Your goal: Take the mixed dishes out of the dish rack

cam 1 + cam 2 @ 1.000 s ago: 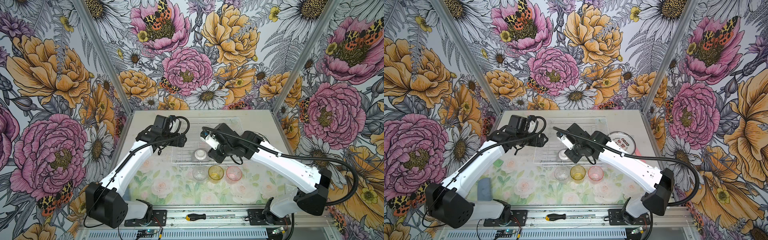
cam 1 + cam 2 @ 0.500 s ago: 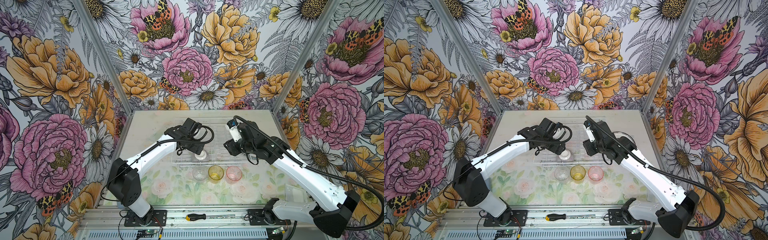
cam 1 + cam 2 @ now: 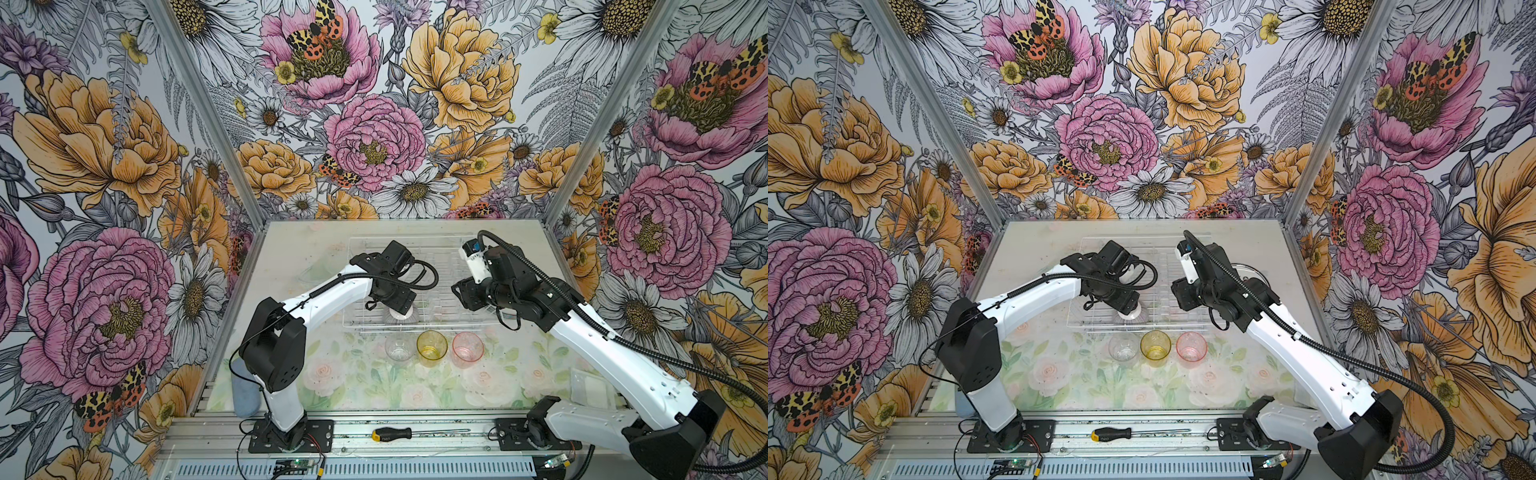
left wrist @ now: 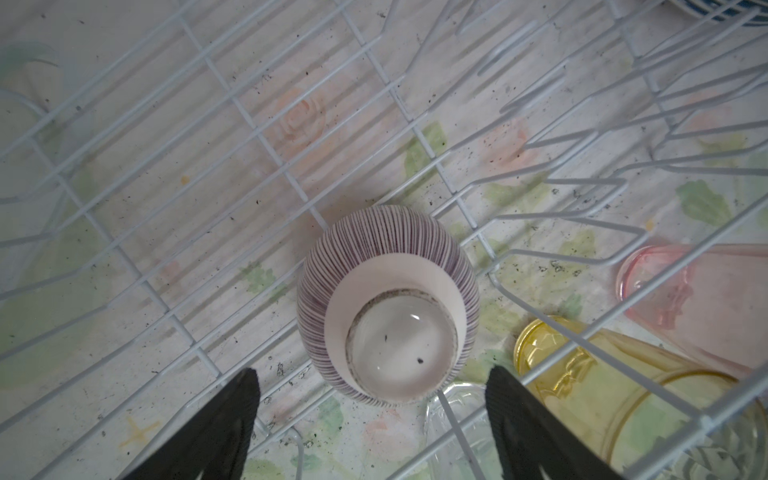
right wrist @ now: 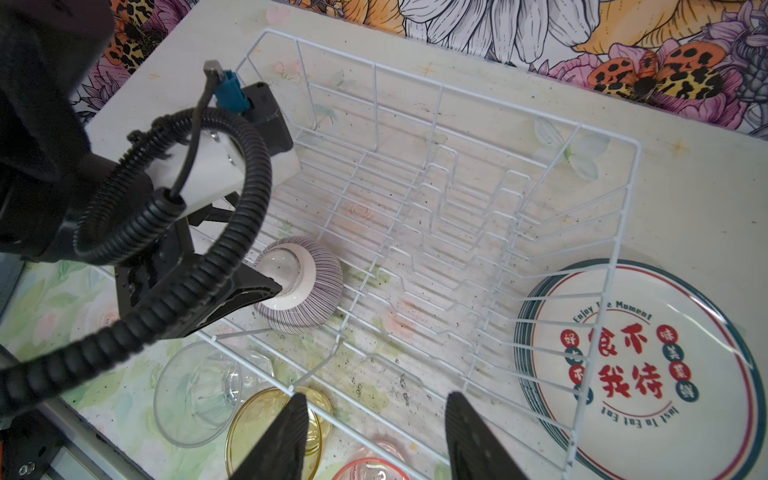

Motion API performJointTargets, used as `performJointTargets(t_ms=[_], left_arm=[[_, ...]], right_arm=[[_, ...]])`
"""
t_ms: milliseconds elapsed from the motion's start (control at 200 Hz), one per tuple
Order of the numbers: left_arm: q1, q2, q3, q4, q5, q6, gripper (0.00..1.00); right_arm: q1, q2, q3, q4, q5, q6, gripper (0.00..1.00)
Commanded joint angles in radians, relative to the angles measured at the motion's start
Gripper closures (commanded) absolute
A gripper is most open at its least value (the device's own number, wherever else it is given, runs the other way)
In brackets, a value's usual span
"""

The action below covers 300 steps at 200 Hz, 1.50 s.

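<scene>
Since a second ago my left tool [image 4: 372, 374] reaches the upturned bowl [image 4: 388, 299], spread to straddle it | right tool [image 5: 376, 397] backs off, gaping empty.

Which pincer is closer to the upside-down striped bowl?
Left. The left pincer is right at the striped bowl, jaws open; the right pincer hangs farther along the rack, clear of it.

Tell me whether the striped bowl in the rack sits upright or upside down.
Upside down. The striped bowl shows its white foot ring facing up, with its rim down on the wires of the dish rack.
</scene>
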Motion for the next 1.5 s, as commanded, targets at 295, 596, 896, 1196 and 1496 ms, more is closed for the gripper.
performJointTargets(t_ms=[295,596,896,1196,1496], left_arm=[[-0.026,0.089,0.073,-0.066,-0.016,0.021,0.17],[-0.031,0.118,0.096,-0.088,-0.033,0.027,0.21],[-0.033,0.121,0.112,-0.087,-0.04,0.029,0.21],[-0.032,0.134,0.118,-0.101,-0.035,0.029,0.3],[-0.032,0.145,0.122,-0.109,-0.027,0.03,0.33]], right_arm=[[-0.033,-0.039,-0.03,0.054,-0.045,0.014,0.45],[-0.048,-0.043,-0.042,0.064,-0.065,0.015,0.44],[-0.056,-0.048,-0.054,0.074,-0.077,0.015,0.45],[-0.066,-0.062,-0.071,0.083,-0.085,0.016,0.44],[-0.078,-0.07,-0.078,0.087,-0.087,0.018,0.44]])
